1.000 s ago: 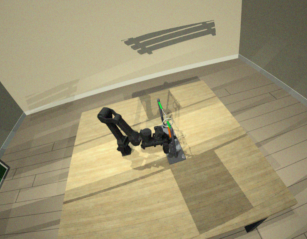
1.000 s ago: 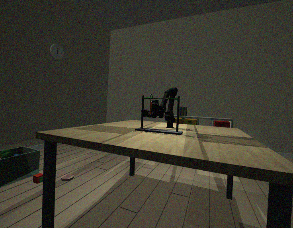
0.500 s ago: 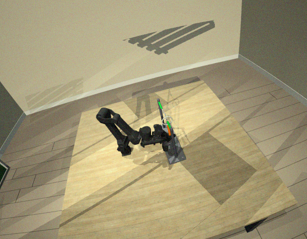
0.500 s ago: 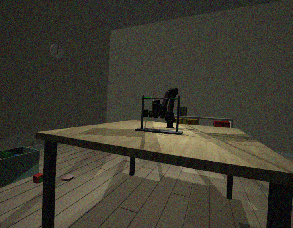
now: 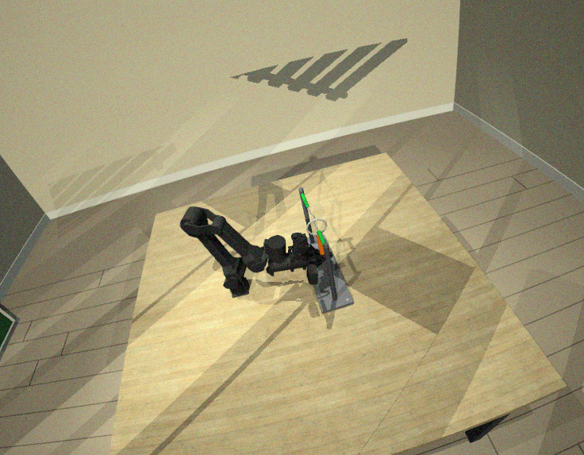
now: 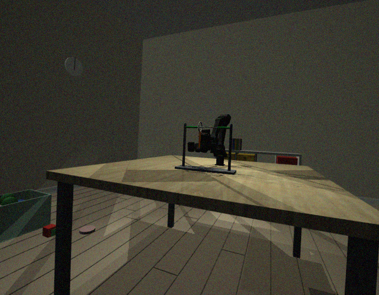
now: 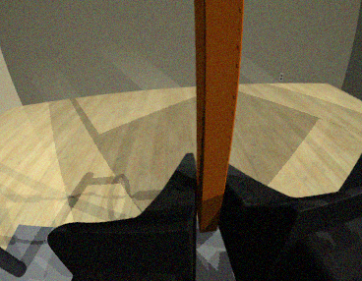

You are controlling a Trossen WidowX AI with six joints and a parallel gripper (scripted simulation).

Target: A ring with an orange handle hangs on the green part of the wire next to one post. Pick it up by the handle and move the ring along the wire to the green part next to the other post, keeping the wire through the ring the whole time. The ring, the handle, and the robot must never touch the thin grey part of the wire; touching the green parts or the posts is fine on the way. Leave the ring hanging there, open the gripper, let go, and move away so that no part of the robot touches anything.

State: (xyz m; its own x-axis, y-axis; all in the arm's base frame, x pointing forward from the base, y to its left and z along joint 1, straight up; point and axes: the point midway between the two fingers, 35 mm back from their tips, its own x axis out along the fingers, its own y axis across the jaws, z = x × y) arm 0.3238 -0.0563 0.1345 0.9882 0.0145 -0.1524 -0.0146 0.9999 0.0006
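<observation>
My gripper (image 5: 320,255) (image 6: 199,145) (image 7: 197,159) is shut on the orange handle (image 5: 320,245) (image 6: 199,139) (image 7: 219,88), which stands upright below the pale ring (image 5: 325,223) (image 6: 201,124). The ring is around the wire, near the inner end of one green part (image 5: 320,237) (image 6: 191,127), by the left post (image 6: 184,147) in the exterior view. The other green part (image 5: 304,200) (image 6: 223,127) is beside the right post (image 6: 230,149) there. The thin grey wire runs between them. I cannot tell whether ring and wire touch. The wrist view does not show the ring.
The grey base (image 5: 341,298) (image 6: 205,170) (image 7: 30,233) of the posts stands on the wooden table (image 5: 241,374) (image 6: 272,193). The nearer post (image 5: 332,277) in the top view rises close beside my gripper. My arm reaches in from the left in that view.
</observation>
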